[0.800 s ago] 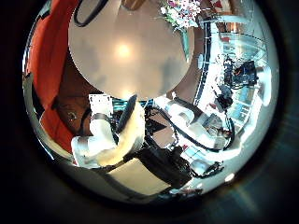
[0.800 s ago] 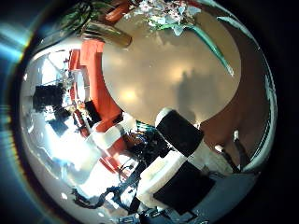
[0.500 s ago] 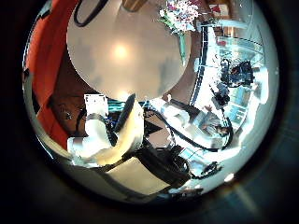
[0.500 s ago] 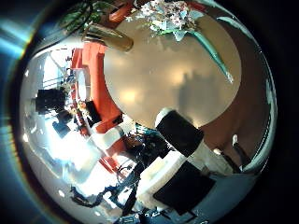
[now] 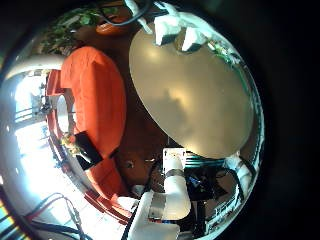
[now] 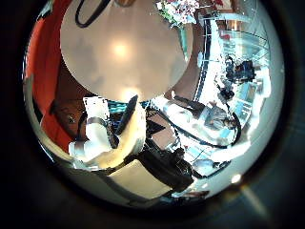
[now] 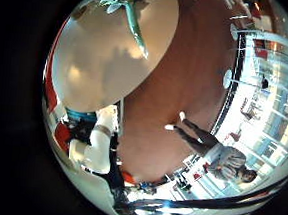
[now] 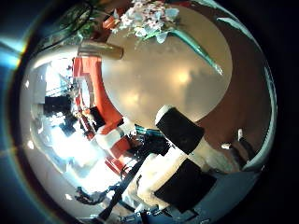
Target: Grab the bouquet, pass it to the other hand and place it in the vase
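The bouquet (image 8: 149,19), pale flowers on long stems, lies on the round table (image 8: 177,89) near its far edge. It also shows small in the left thumb side palm view (image 6: 179,11), and its stems show in the right little finger side palm view (image 7: 135,29). A tapering vase (image 8: 101,50) lies or stands beside the flowers at the table's edge. My right hand (image 8: 177,140) is well above the table, fingers relaxed, holding nothing. My left hand (image 6: 110,143) is also high over the table (image 6: 119,52), fingers relaxed and empty.
A curved sofa (image 5: 95,100) runs round one side of the table (image 5: 190,95). White parts of a hand (image 5: 170,25) show past the table's far edge in the left little finger side palm view. Bare floor (image 7: 186,81) lies beyond the table (image 7: 103,54).
The right thumb side palm view has shifted, so the bouquet sits fuller and nearer in it. The left thumb side palm view has shifted, with the bouquet closer to its rim. Both hands stay empty.
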{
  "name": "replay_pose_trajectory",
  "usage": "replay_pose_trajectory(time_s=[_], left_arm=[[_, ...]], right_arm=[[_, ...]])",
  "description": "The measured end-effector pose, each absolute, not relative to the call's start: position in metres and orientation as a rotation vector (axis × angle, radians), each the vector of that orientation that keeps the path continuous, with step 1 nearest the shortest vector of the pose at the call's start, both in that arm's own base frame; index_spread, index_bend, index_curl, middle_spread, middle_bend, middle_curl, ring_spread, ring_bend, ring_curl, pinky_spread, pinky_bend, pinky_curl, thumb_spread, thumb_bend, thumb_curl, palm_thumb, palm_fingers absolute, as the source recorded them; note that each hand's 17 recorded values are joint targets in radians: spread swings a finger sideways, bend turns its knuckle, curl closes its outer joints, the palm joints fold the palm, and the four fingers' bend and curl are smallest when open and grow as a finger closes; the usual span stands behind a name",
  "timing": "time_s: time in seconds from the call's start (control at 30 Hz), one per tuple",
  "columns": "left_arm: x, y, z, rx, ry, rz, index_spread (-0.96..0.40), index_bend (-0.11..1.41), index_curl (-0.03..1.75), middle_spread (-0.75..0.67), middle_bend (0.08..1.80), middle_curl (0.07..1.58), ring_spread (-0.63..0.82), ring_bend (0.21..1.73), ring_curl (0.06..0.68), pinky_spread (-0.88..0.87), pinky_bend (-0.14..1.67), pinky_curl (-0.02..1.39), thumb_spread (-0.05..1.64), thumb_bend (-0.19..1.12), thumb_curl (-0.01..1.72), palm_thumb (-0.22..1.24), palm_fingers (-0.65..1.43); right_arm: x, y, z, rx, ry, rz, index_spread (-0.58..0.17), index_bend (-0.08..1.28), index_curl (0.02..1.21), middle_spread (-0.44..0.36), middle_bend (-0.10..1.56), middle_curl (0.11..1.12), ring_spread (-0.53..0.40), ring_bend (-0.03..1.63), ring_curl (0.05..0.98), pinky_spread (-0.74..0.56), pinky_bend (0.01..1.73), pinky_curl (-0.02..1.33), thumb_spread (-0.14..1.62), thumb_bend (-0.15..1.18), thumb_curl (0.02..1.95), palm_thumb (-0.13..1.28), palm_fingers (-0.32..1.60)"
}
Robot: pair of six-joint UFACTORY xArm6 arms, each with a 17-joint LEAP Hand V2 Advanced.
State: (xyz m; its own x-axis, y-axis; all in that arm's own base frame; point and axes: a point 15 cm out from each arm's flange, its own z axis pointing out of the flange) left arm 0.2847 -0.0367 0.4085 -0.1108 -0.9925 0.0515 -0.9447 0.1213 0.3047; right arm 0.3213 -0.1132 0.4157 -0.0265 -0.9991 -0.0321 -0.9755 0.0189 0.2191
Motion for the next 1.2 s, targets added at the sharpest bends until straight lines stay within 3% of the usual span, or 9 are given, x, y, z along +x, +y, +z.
replay_pose_trajectory(time_s=[0.2, 0.4, 0.6, 0.87, 1.2], left_arm=[[0.290, -0.066, 0.402, 1.762, -2.270, -0.327, -0.05, 0.19, 0.37, 0.29, 0.18, 0.33, 0.48, 0.49, 0.196, 0.46, 0.28, 0.36, 1.22, -0.02, 0.30, 0.33, 0.18], [0.306, -0.074, 0.407, 1.705, -2.357, -0.268, -0.05, 0.18, 0.37, 0.29, 0.18, 0.32, 0.48, 0.49, 0.196, 0.46, 0.27, 0.36, 1.23, -0.02, 0.30, 0.32, 0.19], [0.309, -0.075, 0.403, 1.661, -2.386, -0.248, -0.05, 0.18, 0.37, 0.29, 0.18, 0.32, 0.48, 0.49, 0.198, 0.46, 0.27, 0.36, 1.23, -0.02, 0.30, 0.31, 0.19], [0.308, -0.072, 0.400, 1.640, -2.389, -0.259, -0.05, 0.18, 0.37, 0.29, 0.18, 0.32, 0.48, 0.48, 0.200, 0.46, 0.27, 0.36, 1.23, -0.02, 0.30, 0.30, 0.19], [0.306, -0.063, 0.405, 1.636, -2.393, -0.249, -0.05, 0.18, 0.37, 0.29, 0.18, 0.32, 0.48, 0.48, 0.202, 0.46, 0.27, 0.36, 1.23, -0.02, 0.30, 0.30, 0.19]], right_arm=[[0.351, -0.154, 0.384, 1.956, -2.271, -0.356, -0.165, 0.15, 0.30, 0.011, 0.39, 0.42, -0.034, 0.77, 0.301, 0.24, 0.49, 0.22, 1.24, -0.02, 0.30, 0.46, 0.41], [0.371, -0.160, 0.336, 1.823, -2.369, -0.549, -0.145, 0.17, 0.30, 0.010, 0.42, 0.44, -0.086, 0.84, 0.325, 0.19, 0.54, 0.22, 1.18, -0.02, 0.32, 0.46, 0.42], [0.404, -0.154, 0.313, 1.786, -2.446, -0.437, -0.144, 0.19, 0.32, -0.012, 0.47, 0.46, -0.121, 0.86, 0.338, 0.15, 0.55, 0.21, 1.13, -0.02, 0.34, 0.47, 0.43], [0.421, -0.125, 0.244, 1.739, -2.374, -0.511, -0.151, 0.20, 0.36, -0.011, 0.49, 0.48, -0.134, 0.87, 0.345, 0.11, 0.56, 0.19, 1.09, -0.02, 0.36, 0.50, 0.44], [0.433, -0.119, 0.201, 1.679, -2.357, -0.549, -0.154, 0.19, 0.39, -0.009, 0.50, 0.50, -0.132, 0.89, 0.352, 0.09, 0.59, 0.17, 1.07, -0.02, 0.37, 0.50, 0.44]])
